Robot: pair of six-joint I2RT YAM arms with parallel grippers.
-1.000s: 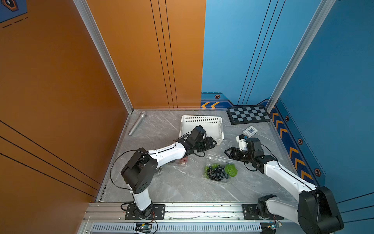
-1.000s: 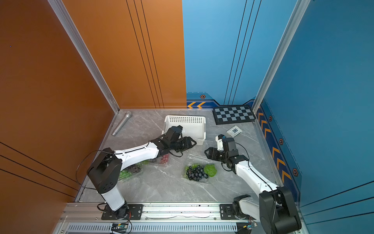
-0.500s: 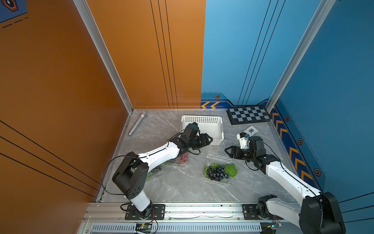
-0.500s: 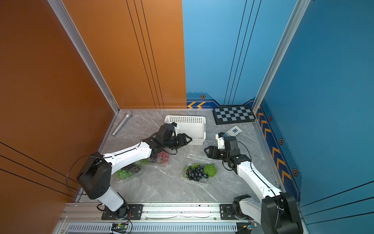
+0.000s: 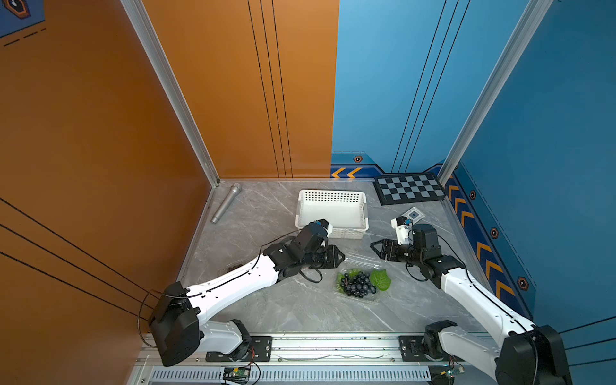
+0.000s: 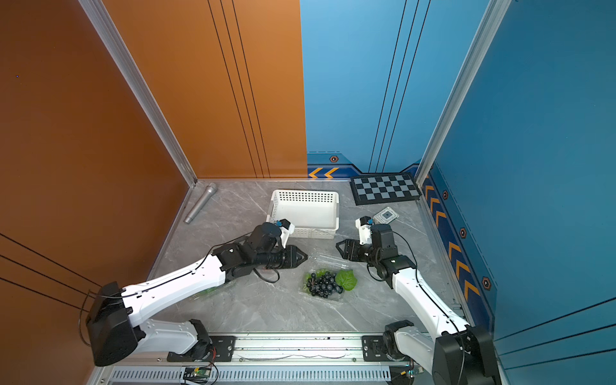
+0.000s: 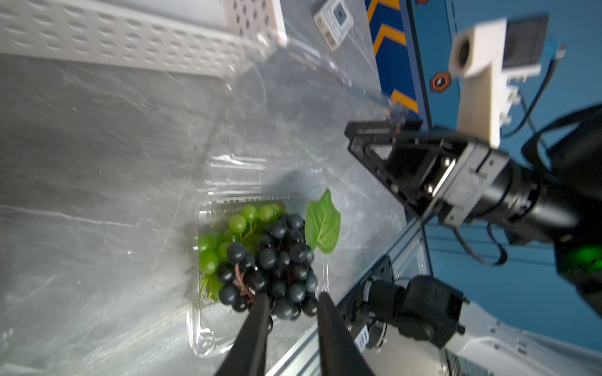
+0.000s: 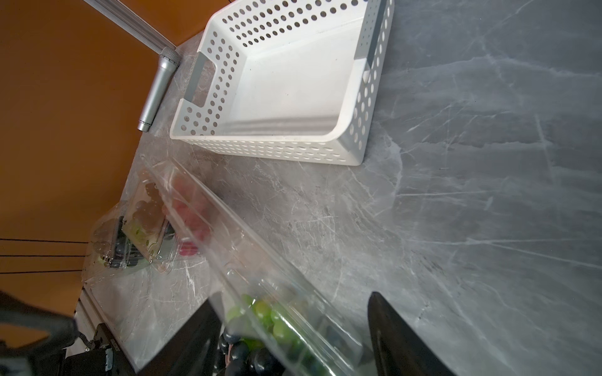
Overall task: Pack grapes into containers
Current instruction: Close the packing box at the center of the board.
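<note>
A clear container [image 5: 374, 299] lies open near the table's front. In it are dark purple grapes [image 5: 358, 288] [image 7: 280, 260], green grapes [image 7: 228, 234] and a leaf [image 5: 380, 279]. Its hinged lid [image 5: 363, 261] stands raised behind, blurred in both wrist views. My left gripper [image 5: 342, 257] [image 7: 293, 294] hovers at the lid's left end, jaws only a narrow gap apart, nothing between them. My right gripper [image 5: 374, 247] [image 8: 293, 294] is open at the lid's right end, and the lid's edge crosses between its fingers. More containers with grapes [image 8: 143, 228] lie under my left arm.
A white perforated basket [image 5: 333, 213] stands just behind both grippers. A silver microphone [image 5: 226, 203] lies at the back left, a checkerboard [image 5: 408, 192] at the back right, and a small tag card [image 5: 413, 215] near my right wrist. A metal rail runs along the front edge.
My left gripper has swung from the basket's front wall toward the open container, and its jaws have narrowed. The right gripper has hardly moved.
</note>
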